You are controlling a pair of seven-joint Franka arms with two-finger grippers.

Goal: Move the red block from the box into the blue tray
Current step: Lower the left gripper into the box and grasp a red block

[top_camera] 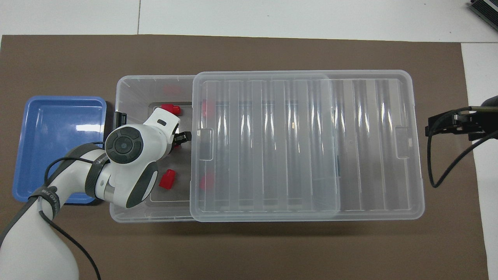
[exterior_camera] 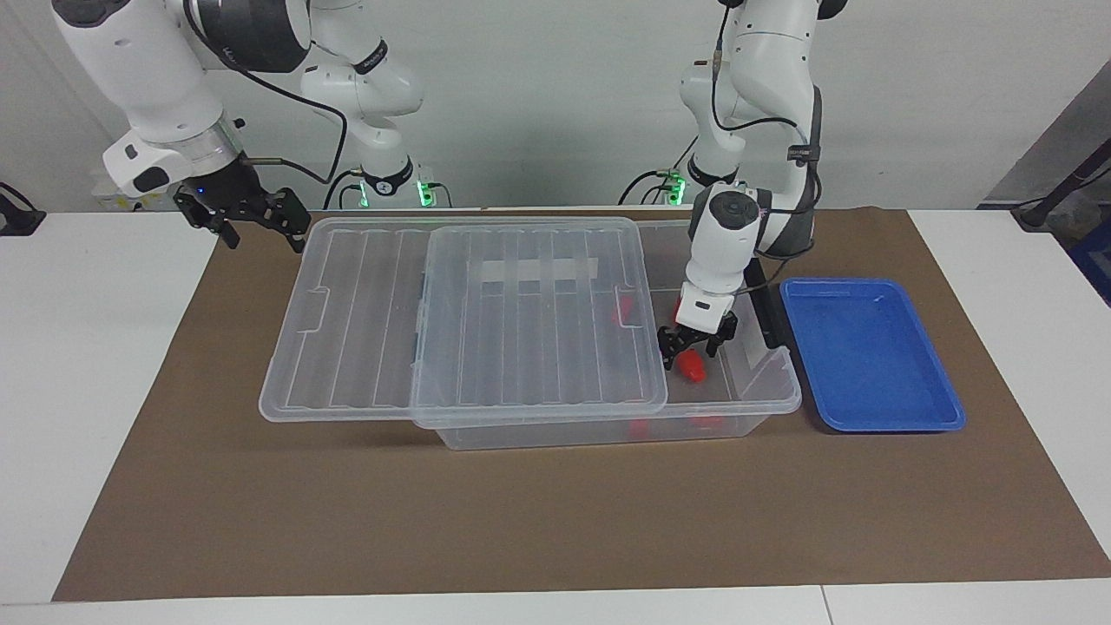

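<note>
The clear box (exterior_camera: 564, 434) lies across the mat, its ribbed lid (exterior_camera: 486, 321) slid toward the right arm's end, leaving the end beside the blue tray (exterior_camera: 868, 356) uncovered. My left gripper (exterior_camera: 692, 354) is down inside that uncovered end, just starting to close on a red block (exterior_camera: 693, 367). In the overhead view the left hand hides that block; two more red blocks (top_camera: 171, 109) (top_camera: 167, 179) lie on the box (top_camera: 136, 87) floor, one farther from the robots and one nearer. The blue tray (top_camera: 58, 144) holds nothing. My right gripper (exterior_camera: 265, 236) waits open beside the lid's end.
The lid (top_camera: 303, 144) overhangs the box toward the right arm's end. A black latch handle (exterior_camera: 764, 317) stands between the box and the tray. A brown mat (exterior_camera: 555, 521) covers the table. Red shapes show faintly through the lid's edge (top_camera: 206, 182).
</note>
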